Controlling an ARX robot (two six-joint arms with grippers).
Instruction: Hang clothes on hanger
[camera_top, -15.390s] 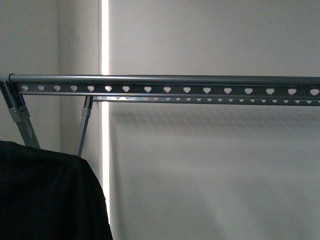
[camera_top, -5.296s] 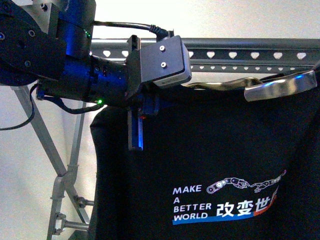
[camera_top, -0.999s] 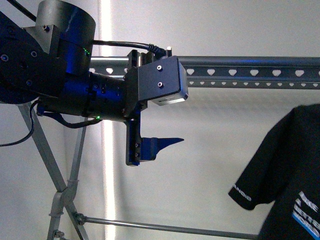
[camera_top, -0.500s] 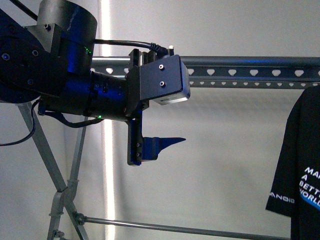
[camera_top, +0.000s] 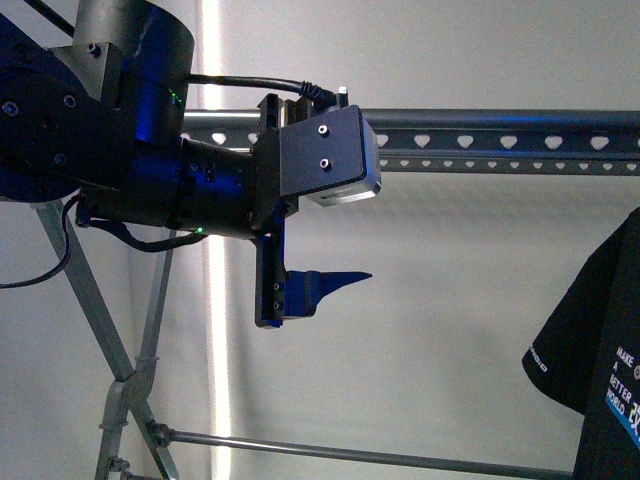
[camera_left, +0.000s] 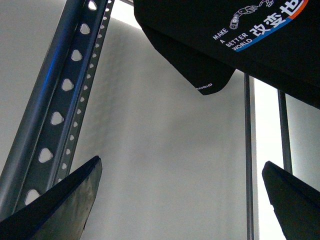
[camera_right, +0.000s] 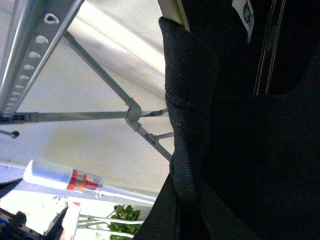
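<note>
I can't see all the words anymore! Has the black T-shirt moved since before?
Yes. The T-shirt moved right in front of the drying rack and is now at the front view's right edge.

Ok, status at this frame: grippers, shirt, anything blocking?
Left gripper open, empty, by the rack. Right gripper unseen. T-shirt hangs far right, its top out of frame. Nothing seen in the way.
</note>
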